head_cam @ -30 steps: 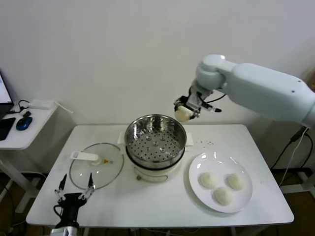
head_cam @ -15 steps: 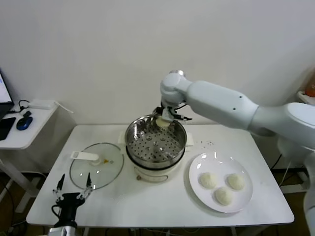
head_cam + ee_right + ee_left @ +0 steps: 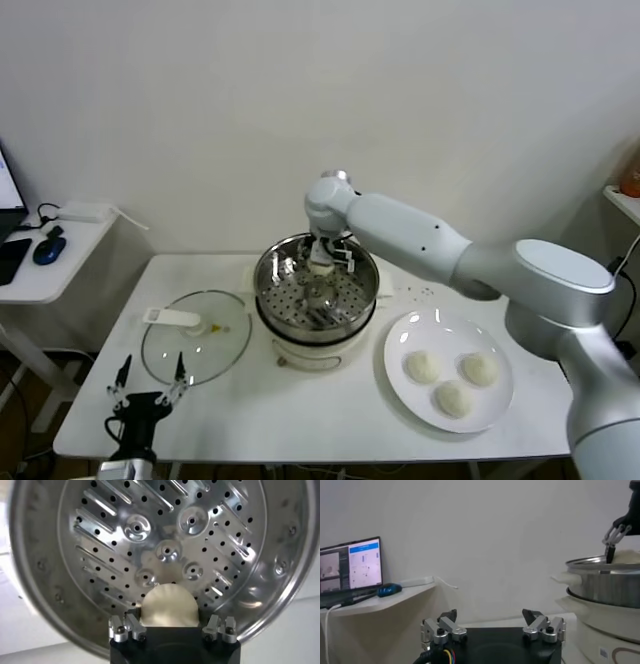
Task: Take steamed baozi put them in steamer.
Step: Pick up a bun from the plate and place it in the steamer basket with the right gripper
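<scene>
I am reaching my right jaws (image 3: 320, 262) down over the steamer (image 3: 316, 288), a shiny round steel basket with a perforated floor, sitting on a cream-white pot base near the middle of the counter (image 3: 300, 410). My right jaws are holding one baozi (image 3: 168, 606), a smooth pale bun, pinched between the two sides; in the right wrist view it is sitting just in front of the jaws, with the steamer's holed floor (image 3: 165, 550) directly beyond it and not yet touching it, as far as I can tell.

To do this step well, I judge that I should be lowering the bun gently until it is resting on the perforated floor, keeping it clear of the rim, and only then widening the jaws. Placing it toward one side would be leaving room for the others. Squeezing harder risks denting the soft dough.

Three more baozi (image 3: 452, 380) are waiting on a large white plate (image 3: 400, 345) to the right of the steamer, well apart from my right jaws. A flat glass lid (image 3: 195, 345) with a white handle is lying on the counter to the left of the steamer.

My left jaws (image 3: 492, 630) are idling well above the front left corner of the counter, standing wide and holding nothing.
</scene>
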Tool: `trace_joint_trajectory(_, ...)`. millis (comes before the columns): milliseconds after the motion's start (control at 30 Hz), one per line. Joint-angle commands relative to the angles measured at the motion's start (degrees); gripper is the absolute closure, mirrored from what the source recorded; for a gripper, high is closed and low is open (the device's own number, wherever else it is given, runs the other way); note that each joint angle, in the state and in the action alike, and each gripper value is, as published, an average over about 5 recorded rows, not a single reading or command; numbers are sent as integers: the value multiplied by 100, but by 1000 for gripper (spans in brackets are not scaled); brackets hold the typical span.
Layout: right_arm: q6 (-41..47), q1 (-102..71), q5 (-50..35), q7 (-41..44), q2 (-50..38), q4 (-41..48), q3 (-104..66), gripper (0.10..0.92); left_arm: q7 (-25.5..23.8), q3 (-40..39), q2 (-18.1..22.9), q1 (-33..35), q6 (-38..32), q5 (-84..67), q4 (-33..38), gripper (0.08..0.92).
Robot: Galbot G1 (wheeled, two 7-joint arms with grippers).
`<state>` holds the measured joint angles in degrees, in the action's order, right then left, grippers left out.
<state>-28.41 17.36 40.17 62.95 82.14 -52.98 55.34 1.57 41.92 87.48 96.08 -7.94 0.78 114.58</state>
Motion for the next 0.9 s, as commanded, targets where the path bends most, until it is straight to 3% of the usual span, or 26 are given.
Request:
trace_joint_trajectory(33, -132, -217, 302, -18, 234, 385, -184, 296, 3, -7, 0, 6, 19, 3, -15, 177)
trace_joint_trajectory(467, -302, -311, 495, -35, 417, 543, -326, 291, 10, -9, 8, 16, 6, -15, -41, 177)
trace_joint_trajectory(633, -367, -314, 480, -10, 415, 550, -355, 227, 16, 3, 2, 25, -1, -33, -54, 177)
trace_joint_trajectory(900, -404, 132, -214, 299, 80, 78, -167, 203, 20, 14, 11, 33, 5, -41, -32, 177)
